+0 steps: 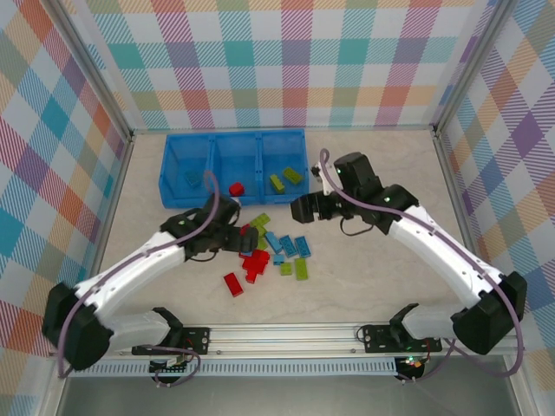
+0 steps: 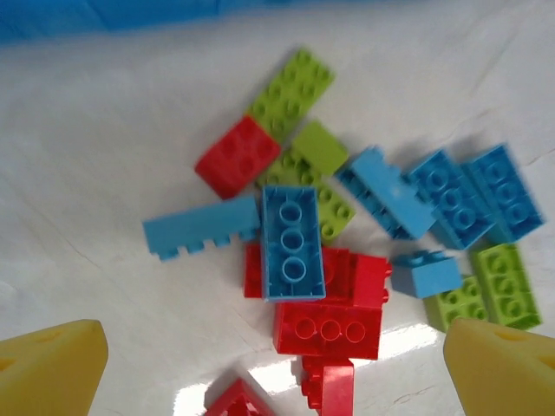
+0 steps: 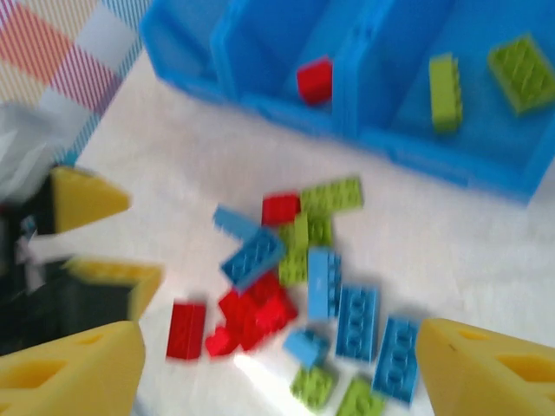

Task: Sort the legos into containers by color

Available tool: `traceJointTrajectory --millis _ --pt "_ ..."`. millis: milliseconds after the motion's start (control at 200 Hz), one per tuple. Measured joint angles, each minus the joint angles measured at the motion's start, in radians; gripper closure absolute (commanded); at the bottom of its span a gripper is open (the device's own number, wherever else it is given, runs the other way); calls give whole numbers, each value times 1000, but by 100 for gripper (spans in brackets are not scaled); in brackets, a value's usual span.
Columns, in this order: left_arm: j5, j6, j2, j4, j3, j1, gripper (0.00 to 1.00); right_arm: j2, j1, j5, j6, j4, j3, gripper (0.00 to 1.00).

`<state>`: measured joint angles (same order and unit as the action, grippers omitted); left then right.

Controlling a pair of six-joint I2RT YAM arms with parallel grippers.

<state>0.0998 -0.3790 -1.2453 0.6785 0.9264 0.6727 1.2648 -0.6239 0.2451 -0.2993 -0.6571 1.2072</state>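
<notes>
Right wrist view is blurred; we see the legos (image 3: 295, 277) piled before the containers (image 3: 364, 113). Left gripper (image 2: 273, 364) hovers wide open above them; right gripper (image 3: 277, 368) spreads wide, holding nothing.

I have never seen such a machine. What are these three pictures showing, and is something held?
These are two white robot arms fixed at the near edge of a table. One picture is taken from above; the other two come from small cameras on each wrist, so the yellow shapes are the hand's own fingertips. The left hand hovers open over a pile of legos in red, blue and green. The right hand is open near the blue tray, with nothing between its fingers. The tray has three compartments: one blue brick on the left, one red brick in the middle, two green bricks on the right.
</notes>
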Motion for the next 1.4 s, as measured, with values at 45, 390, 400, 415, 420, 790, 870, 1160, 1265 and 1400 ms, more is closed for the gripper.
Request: traceJointTrajectory --millis 45,390,400,415,420,790,870,1160,1265,1400 --pt "3 -19 -43 -1 0 14 1 -16 0 10 0 -40 -18 8" --pt "34 -42 -322 -98 49 35 33 -34 0 22 -5 -115 -41 4" --pt "33 -46 -329 -100 52 35 34 -34 0 22 -6 -115 -41 4" --pt "32 -40 -339 -103 58 35 35 -34 0 22 -7 -114 -41 4" --pt "33 -40 -341 -104 59 35 36 -34 0 22 -7 -114 -41 4" --pt "26 -43 -390 -133 80 37 70 -98 0 22 -46 -115 -76 2" --pt "25 -43 -390 -132 85 37 72 -117 0 36 -53 -131 -76 2" --pt "51 -43 -327 -109 137 37 73 -37 0 54 -41 -228 -19 1" --pt "120 -39 -251 -87 181 23 73 -3 0 55 -33 -222 -3 1" --pt "216 -10 -201 -86 262 -66 73 19 0 55 -25 -198 13 0"
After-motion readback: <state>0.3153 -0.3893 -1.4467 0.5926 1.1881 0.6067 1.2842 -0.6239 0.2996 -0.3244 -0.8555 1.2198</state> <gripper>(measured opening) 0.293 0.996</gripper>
